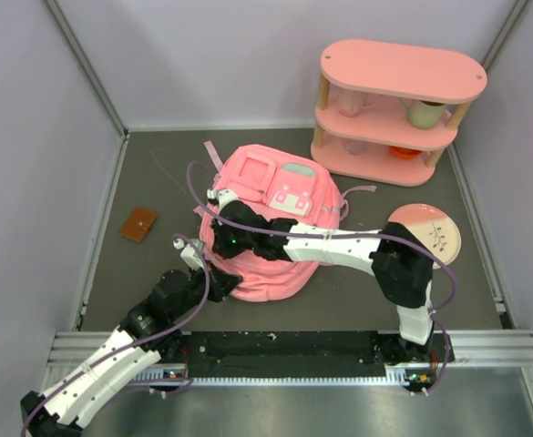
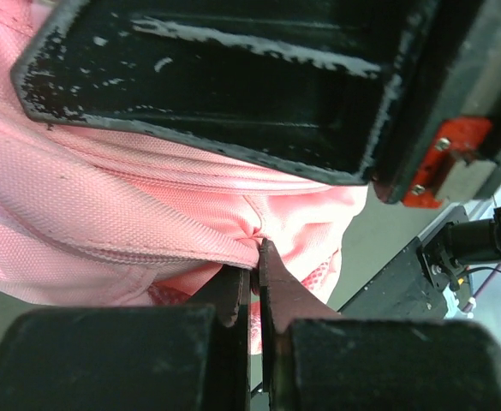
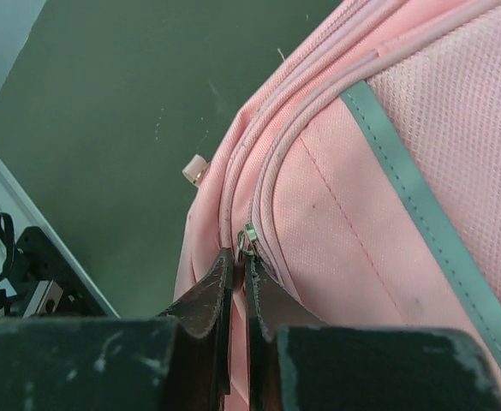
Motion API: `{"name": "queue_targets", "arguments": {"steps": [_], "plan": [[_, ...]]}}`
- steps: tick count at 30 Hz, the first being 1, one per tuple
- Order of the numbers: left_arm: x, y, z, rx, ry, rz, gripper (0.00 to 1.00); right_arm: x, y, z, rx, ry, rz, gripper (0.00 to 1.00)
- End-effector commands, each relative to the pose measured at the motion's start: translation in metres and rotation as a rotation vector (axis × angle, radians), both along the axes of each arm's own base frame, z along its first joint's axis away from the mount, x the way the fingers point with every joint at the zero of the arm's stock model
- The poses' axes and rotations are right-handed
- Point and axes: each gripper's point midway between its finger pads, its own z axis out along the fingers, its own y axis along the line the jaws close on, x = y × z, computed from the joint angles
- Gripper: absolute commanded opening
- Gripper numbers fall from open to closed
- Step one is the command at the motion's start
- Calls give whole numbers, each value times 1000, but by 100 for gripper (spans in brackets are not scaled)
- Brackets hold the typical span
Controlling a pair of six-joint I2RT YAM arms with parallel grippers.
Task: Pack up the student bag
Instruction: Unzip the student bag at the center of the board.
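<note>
Dark grey table | student bag flat beneath both pincers | left gripper clenched on bag seam fabric | right gripper pinching zip pull at its tips | judgement: left anchors, right draws along track, steady

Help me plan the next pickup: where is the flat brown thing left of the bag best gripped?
Probably across two opposite edges, coming straight down from above: the brown thing lies flat and askew on the table, apart from the bag, with bare surface all round it.
</note>
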Motion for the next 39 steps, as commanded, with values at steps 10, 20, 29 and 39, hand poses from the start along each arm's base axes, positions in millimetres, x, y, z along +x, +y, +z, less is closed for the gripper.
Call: {"name": "queue_targets", "arguments": {"steps": [10, 20, 29, 39], "plan": [[-3, -13, 57, -46, -144, -92, 10, 40, -1, 60, 155, -41, -35, 42], [30, 80, 139, 149, -203, 382, 91, 26, -73, 88, 125, -50, -132, 66], [89, 114, 151, 395, -151, 627, 99, 43, -87, 120, 153, -54, -216, 69], [149, 200, 125, 177, 32, 905, 99, 92, -37, 150, 219, -17, 43, 70]]}}
